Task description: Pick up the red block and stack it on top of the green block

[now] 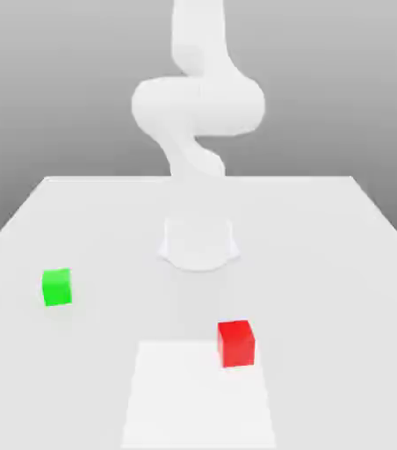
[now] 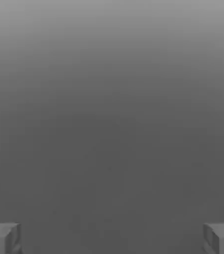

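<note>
Nearest the camera in the exterior view: a pale square patch (image 1: 200, 394) on the table (image 1: 325, 264), flat, running to the table's near edge at about its middle. Slightly brighter than the rest of the top.

The red block (image 1: 236, 343) sits on the far corner of that patch on the exterior view's right, upright, flat on the table, nothing touching it. It is closer to the near edge than the far edge, roughly central between the side edges.

The green block (image 1: 56, 287) sits on bare table, upright, toward the side edge on the exterior view's left and a bit farther back than the red block. The two are well apart, nothing between them.

The arm (image 1: 198, 105) is white, rising from a round base (image 1: 198, 243) at mid-table, behind both blocks, toward the far edge. It bends above the base and runs out of the top of the exterior view. No part of it is near either block.

The claw (image 2: 112, 238): in the hand view two grey fingertips (image 2: 2, 238) stand at opposite sides, a wide gap between them, spread fully apart. Nothing between them, nothing gripped. Beyond them is plain grey background.

Both blocks are on the table, not stacked.
</note>
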You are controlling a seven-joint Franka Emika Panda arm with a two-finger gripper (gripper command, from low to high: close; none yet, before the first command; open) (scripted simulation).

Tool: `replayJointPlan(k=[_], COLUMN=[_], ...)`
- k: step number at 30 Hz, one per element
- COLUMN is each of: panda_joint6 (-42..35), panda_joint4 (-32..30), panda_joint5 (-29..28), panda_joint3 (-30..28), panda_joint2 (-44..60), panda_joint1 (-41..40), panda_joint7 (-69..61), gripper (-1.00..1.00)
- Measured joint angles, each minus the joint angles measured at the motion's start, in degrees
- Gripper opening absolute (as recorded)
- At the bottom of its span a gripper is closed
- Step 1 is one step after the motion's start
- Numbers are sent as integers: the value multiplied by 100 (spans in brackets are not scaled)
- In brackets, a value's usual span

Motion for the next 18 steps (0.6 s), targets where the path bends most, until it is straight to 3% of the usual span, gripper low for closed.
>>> replayJointPlan(k=[3,9,13,16,18], panda_joint6=[0,-193,-193,-383,-383], panda_joint4=[0,-194,-194,-470,-470], panda_joint5=[0,-768,-768,-1287,-1287], panda_joint3=[0,305,305,352,352], panda_joint2=[0,794,794,1437,1437], panda_joint1=[0,-387,-387,-544,-544], panda_joint7=[0,-113,-112,-371,-371], gripper=[0,0,0,0,0])
